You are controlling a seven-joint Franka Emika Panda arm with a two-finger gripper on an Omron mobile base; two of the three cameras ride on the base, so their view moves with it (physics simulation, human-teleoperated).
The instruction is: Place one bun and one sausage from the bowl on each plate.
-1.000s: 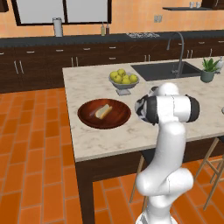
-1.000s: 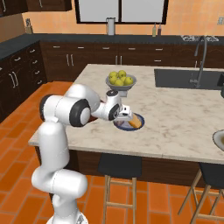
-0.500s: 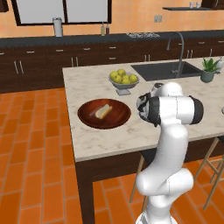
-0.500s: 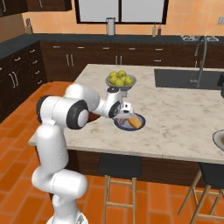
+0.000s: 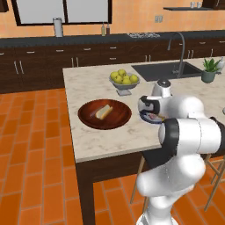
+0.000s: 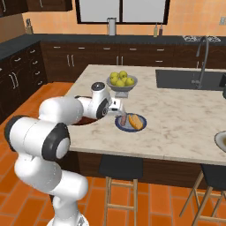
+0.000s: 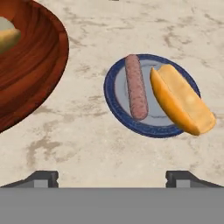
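Observation:
My gripper hangs open and holds nothing, just above and beside the dark blue-grey plate. On that plate a sausage and a bun lie side by side. From the right base view the hand sits at the plate's far-left edge. The wide brown bowl lies left of it with another bun inside. A greyish-olive plate shows at the counter's right edge.
A grey footed bowl of apples stands behind the blue plate. The sink with its faucet is at the back right, and a potted plant stands past it. Stools are tucked under the counter's near edge.
The gripper has gone from nearly shut to wide open over the blue plate. The bowl and the plates have not moved.

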